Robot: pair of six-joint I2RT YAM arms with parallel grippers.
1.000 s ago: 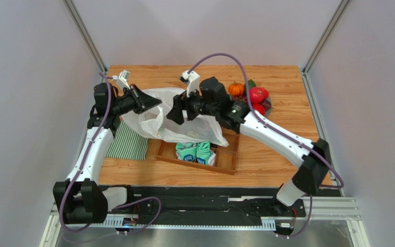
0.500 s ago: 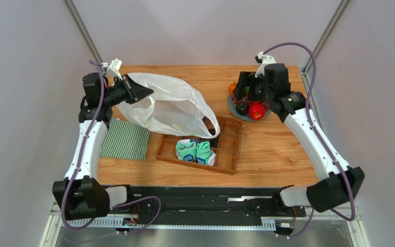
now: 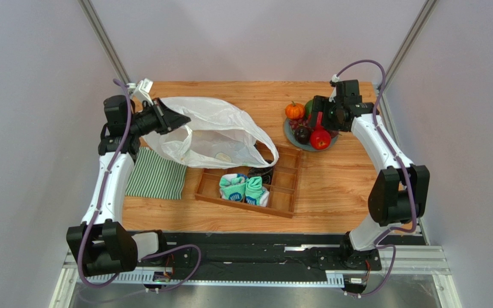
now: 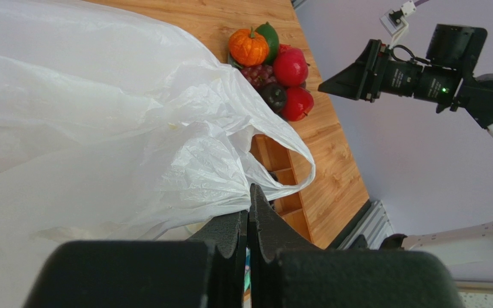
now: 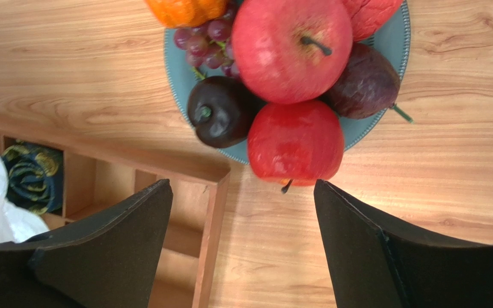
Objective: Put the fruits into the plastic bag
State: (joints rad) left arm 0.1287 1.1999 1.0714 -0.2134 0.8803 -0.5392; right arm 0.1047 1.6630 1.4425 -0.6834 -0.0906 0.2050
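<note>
The white plastic bag [image 3: 210, 135] lies at the back left, one loop handle draped over the wooden tray. My left gripper [image 3: 177, 120] is shut on the bag's rim and holds it up; the pinch shows in the left wrist view [image 4: 249, 205]. The fruits sit on a blue-grey plate [image 5: 178, 70] at the back right: two red apples [image 5: 292, 48] [image 5: 296, 142], a dark purple fruit [image 5: 222, 110], grapes [image 5: 204, 38], an orange pumpkin [image 3: 295, 111] and a green one [image 4: 270, 37]. My right gripper [image 5: 242, 185] is open and empty just above the near apple.
A wooden compartment tray [image 3: 284, 196] stands mid-table with teal socks [image 3: 244, 188] and a dark rolled sock [image 5: 34, 176] in it. A green-and-white striped cloth [image 3: 159, 174] lies left of it. Grey walls close in on both sides.
My right gripper has left the bag's mouth and swung right to hover over the fruit plate. The bag's free handle has dropped onto the tray. The left gripper still holds the rim.
</note>
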